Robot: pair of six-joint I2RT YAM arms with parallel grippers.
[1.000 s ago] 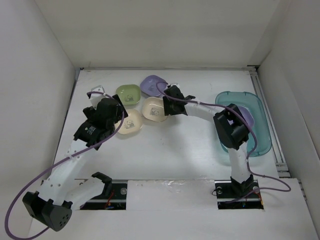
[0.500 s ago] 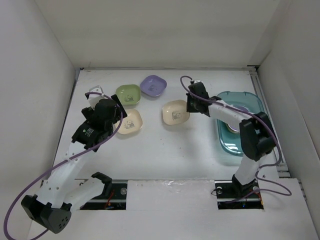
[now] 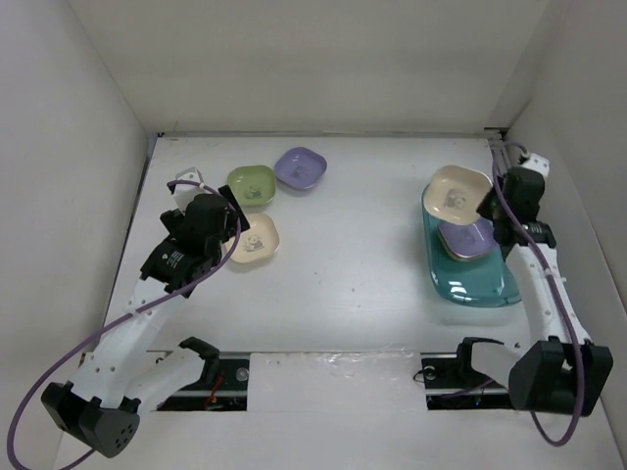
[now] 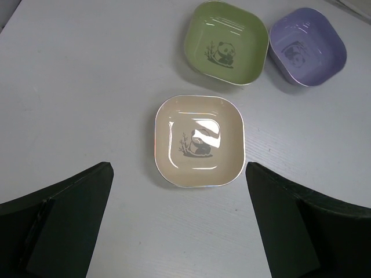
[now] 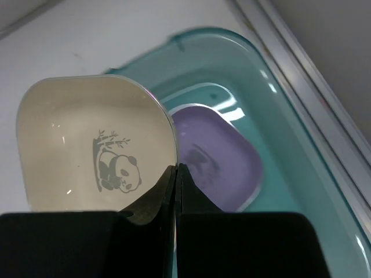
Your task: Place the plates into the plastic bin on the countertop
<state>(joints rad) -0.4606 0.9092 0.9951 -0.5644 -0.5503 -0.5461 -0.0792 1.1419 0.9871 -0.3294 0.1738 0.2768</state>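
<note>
One cream plate (image 5: 87, 150) pinched over the bin (image 5: 272, 104).
Right fingers (image 5: 243, 243) are closed on its near rim, holding it above a lavender plate (image 5: 217, 159) lying inside; left fingers (image 4: 64, 226) hang wide apart, empty, over another cream plate (image 4: 199, 142) on the bench (image 4: 87, 87).

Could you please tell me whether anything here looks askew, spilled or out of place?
Nothing stands out. The right jaws hold a cream plate over the bin's far edge; a lavender plate lies flat inside. The green plate, purple plate and other cream plate sit upright on the table.
</note>
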